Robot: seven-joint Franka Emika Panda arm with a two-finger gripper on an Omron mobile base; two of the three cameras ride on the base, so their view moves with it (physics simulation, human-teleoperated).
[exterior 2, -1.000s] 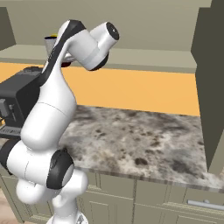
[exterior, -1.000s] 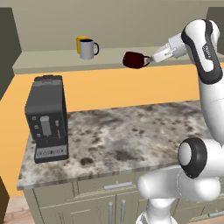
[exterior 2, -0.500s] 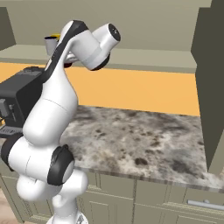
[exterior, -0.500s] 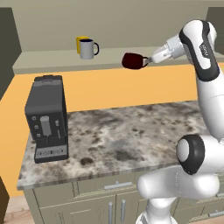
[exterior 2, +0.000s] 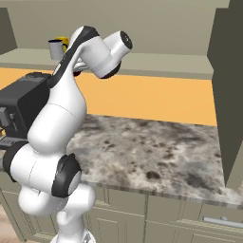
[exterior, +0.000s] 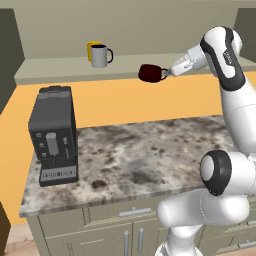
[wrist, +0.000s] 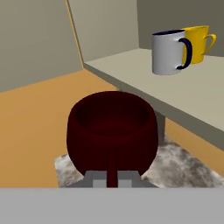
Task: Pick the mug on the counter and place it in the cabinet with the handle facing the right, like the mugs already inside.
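Note:
The maroon mug (exterior: pixel 150 73) hangs in the air just in front of the cabinet ledge (exterior: pixel 65 70), well above the counter (exterior: pixel 130 155). My gripper (exterior: pixel 168 73) is shut on the mug's right side, at the handle. In the hand view the mug (wrist: pixel 113 131) sits upright and close, its handle (wrist: pixel 113 168) running down between my fingertips (wrist: pixel 97 179). The grey mug (exterior: pixel 100 56) and the yellow mug (exterior: pixel 91 48) stand on the ledge to the left, handles to the right; both show again in the hand view, grey mug (wrist: pixel 168 52) and yellow mug (wrist: pixel 199 43).
A black coffee machine (exterior: pixel 54 135) stands on the counter's left end. The ledge (wrist: pixel 175 96) is bare between the held mug and the two mugs. An orange wall strip (exterior: pixel 130 100) runs under the ledge. A cabinet side wall (exterior 2: pixel 228 85) rises on the right.
The held mug has drifted slightly left and a little lower, nearer the ledge's front edge. The two mugs on the ledge have stayed put.

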